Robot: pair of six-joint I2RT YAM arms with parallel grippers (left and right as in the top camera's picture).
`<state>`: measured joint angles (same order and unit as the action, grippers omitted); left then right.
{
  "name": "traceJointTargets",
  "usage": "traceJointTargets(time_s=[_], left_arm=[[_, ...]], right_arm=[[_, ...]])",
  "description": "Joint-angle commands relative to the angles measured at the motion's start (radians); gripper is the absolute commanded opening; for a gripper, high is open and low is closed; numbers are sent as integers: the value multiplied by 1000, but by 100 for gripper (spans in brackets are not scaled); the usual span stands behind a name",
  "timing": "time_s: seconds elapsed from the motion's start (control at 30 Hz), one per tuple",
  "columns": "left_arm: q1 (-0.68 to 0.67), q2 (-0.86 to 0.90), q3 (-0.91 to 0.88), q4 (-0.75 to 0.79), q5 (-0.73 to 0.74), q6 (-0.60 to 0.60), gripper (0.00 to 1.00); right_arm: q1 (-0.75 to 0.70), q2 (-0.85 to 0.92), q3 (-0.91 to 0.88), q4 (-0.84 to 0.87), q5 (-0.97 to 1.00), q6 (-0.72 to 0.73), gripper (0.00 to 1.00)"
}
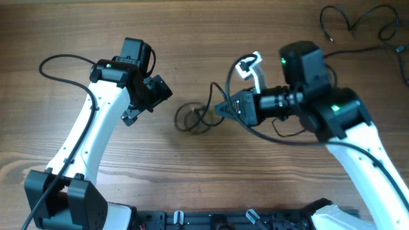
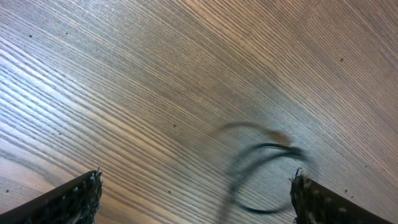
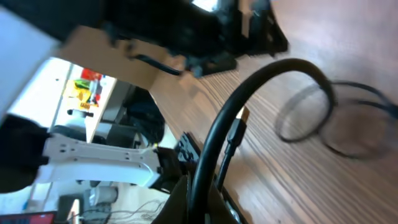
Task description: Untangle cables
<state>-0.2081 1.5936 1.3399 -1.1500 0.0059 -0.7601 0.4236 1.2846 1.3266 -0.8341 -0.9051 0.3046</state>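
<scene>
Black rubbery fingertips of the right gripper (image 1: 219,108) are closed on one thin strand (image 3: 261,84) of cable. In the right wrist view this strand is pinched at the bottom of the frame. From there it is carried up in a smooth arch and bent over toward the rest of the bundle. A small plug (image 3: 239,121) with a gold-coloured tip is seen just under the arch. Which strand it belongs to cannot be told.

From overhead, the held strand is seen rising in a narrow loop just beside the gripper tip. The coil (image 1: 192,118) of cables hangs in the air from the right gripper, just to the left of that tip and between the two arms. It is blurred in both wrist views, so its separate strands cannot be counted.

The left gripper (image 1: 150,102) is spread wide, and nothing is held in it. In its own view the two fingers (image 2: 68,202) are seen at the lower corners, with bare wood between them. The coil (image 2: 261,180) is seen near the finger at the right edge. From overhead a strip of bare wood is seen between this gripper and the coil.

One more loose cable (image 1: 358,25) is spread in open curves at the far right corner of the table, well apart from the coil.
</scene>
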Motion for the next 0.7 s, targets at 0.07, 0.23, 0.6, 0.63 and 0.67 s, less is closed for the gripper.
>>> traceJointTargets(time_s=[0.07,0.23,0.6,0.63,0.67], left_arm=[[3,6,-1,19,171,20,99],[3,6,-1,13,215,20,99],[3,6,-1,84,600,50,99],[3,6,-1,95,620,50,99],[3,6,-1,108,625,49,99]], right_arm=[[-3,-134,9,191,20,175,4],[-3,-157,9,443,106,459,4],[-2,-156,8,561,303,749,4],[-2,-156,9,579,303,772,4],[-2,-156,8,591,303,799,4]])
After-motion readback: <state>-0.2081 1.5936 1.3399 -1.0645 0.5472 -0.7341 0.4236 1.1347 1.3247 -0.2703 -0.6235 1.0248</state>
